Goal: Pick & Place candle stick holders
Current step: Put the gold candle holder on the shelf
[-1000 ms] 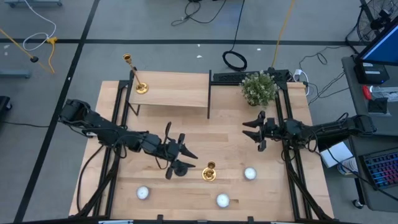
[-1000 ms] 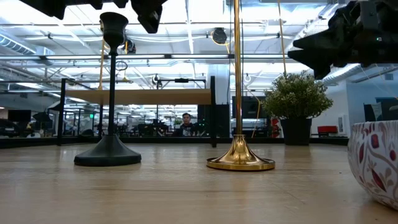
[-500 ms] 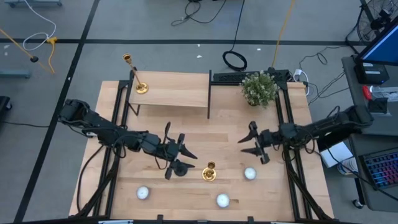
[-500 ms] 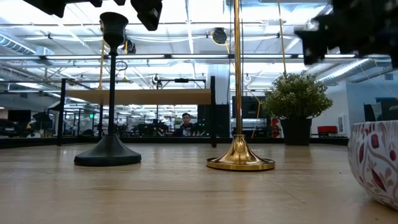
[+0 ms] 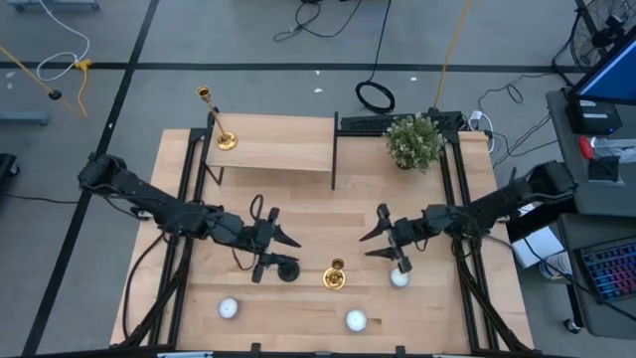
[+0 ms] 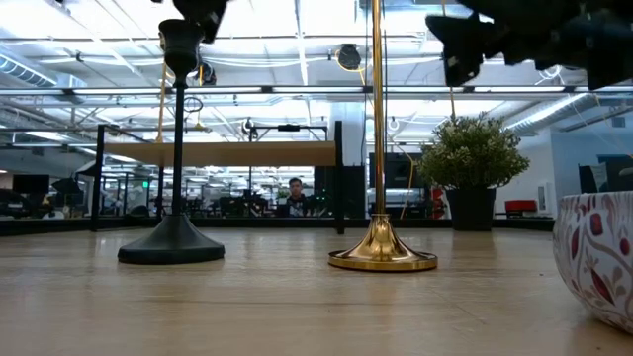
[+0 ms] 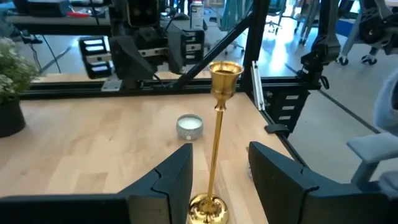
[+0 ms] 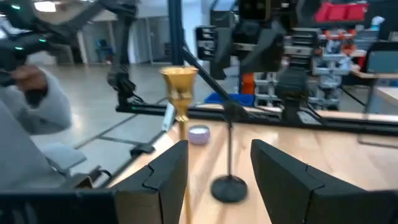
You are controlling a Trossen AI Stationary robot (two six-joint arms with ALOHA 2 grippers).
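The light wooden table [image 5: 328, 224] carries everything, and the gold candlestick [image 5: 335, 275] standing upright near its front edge serves as the landmark. Closest to the front, a small white candle cup [image 5: 356, 319] sits ahead of that candlestick and slightly right, and another [image 5: 229, 308] lies well to its left. A third white cup [image 5: 399, 277] stands to the right of the gold candlestick; whether any cup holds anything cannot be told from above. In the low view a patterned red-and-white cup [image 6: 597, 255] fills the right edge.

Just left of the gold candlestick stands the black candlestick [image 5: 286, 267], upright on its round base, apart from it. The left gripper [image 5: 264, 242] hovers just beside the black candlestick's top, jaws spread and holding nothing; its wrist view looks between its fingers [image 7: 171, 180] at the gold stem. The right gripper [image 5: 384, 237] hangs to the right of the gold candlestick, above the third cup, jaws likewise released and empty, both candlesticks showing between its fingers [image 8: 163, 167].

Farther back, a raised wooden shelf [image 5: 273, 141] stands behind and left of the gold candlestick, with a second gold candlestick [image 5: 217, 120] upright at its left end. A bushy green plant [image 5: 414, 141] sits in a dark pot at the back right.

Beyond the table lies grey floor with cables [image 5: 376, 95], and the low view shows a bright hall with ceiling lights and a seated person [image 6: 295, 198] far behind.
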